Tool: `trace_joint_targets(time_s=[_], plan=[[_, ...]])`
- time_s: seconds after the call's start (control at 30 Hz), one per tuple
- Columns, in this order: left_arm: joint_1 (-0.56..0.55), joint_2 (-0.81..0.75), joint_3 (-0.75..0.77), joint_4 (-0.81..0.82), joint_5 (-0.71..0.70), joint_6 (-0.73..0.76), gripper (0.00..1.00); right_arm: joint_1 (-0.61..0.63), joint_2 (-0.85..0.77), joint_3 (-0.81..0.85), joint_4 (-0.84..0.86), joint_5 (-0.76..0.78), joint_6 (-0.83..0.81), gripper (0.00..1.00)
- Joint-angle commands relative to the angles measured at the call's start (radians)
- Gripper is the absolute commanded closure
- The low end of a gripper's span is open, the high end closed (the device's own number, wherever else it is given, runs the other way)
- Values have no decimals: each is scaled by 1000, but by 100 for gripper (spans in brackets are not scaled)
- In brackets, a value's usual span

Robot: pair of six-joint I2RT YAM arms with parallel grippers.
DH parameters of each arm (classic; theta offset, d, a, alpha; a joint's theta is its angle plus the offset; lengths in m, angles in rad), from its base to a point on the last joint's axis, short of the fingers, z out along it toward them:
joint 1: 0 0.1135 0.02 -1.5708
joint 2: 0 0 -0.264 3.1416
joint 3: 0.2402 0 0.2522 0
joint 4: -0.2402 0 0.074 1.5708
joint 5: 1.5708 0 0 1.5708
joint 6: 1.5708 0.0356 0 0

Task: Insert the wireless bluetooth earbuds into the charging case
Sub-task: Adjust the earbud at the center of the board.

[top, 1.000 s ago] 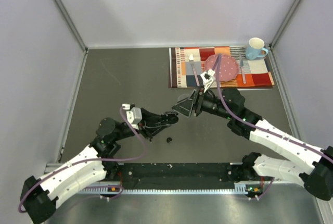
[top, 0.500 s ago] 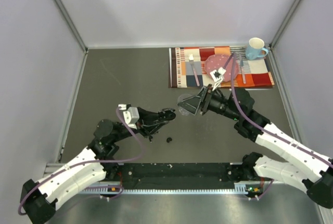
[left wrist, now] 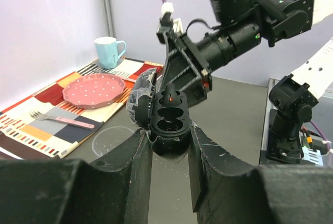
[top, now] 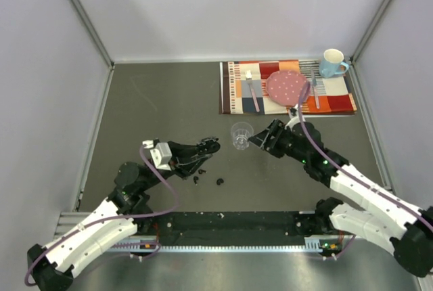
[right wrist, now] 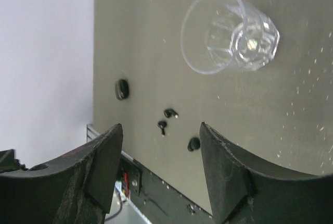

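Note:
My left gripper [top: 203, 150] [left wrist: 170, 134] is shut on the black charging case [top: 211, 145] [left wrist: 169, 122], gripping its lower half. The lid [left wrist: 141, 96] hangs open to the left. A small black piece with a red light [left wrist: 171, 97] sits at the case's far end, and the two wells nearer me look empty. Three earbuds [right wrist: 170, 113] [right wrist: 163, 125] [right wrist: 194, 144] lie loose on the table, and the top view shows all three below the case. My right gripper [top: 260, 140] [right wrist: 160, 136] is open and holds nothing, just right of the clear plastic cup [top: 241, 133] [right wrist: 229, 31].
A striped placemat [top: 237, 95] at the back right carries a pink plate [top: 287, 86] and cutlery, with a blue mug [top: 332, 63] at its corner. A small black oval object [right wrist: 122, 89] lies near the table's front edge. A black rail [top: 223, 222] runs along the front.
My right gripper drew back to the right. The cup still stands free. My left arm pulled the case slightly left.

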Motion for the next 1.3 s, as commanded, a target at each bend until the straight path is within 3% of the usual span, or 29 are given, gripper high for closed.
trace_joint_targets(time_s=[0.0,0.1,0.3,0.53,1.07,1.27], plan=[[-2,-34,-17,19,-51,5,100,-8,131,47,34,-155,50,41],[-3,-48,-23,19,-63,-4,100,9,249,44,146,-250,93,45],[-3,-76,-24,5,-71,-1,100,112,389,56,238,-156,207,45],[-3,-111,-21,-29,-91,8,100,167,568,189,183,-156,225,46],[-3,-160,-21,-84,-146,25,100,178,837,326,102,-344,-106,56],[-2,-151,-21,-81,-148,27,100,183,834,341,48,-297,-151,61]])
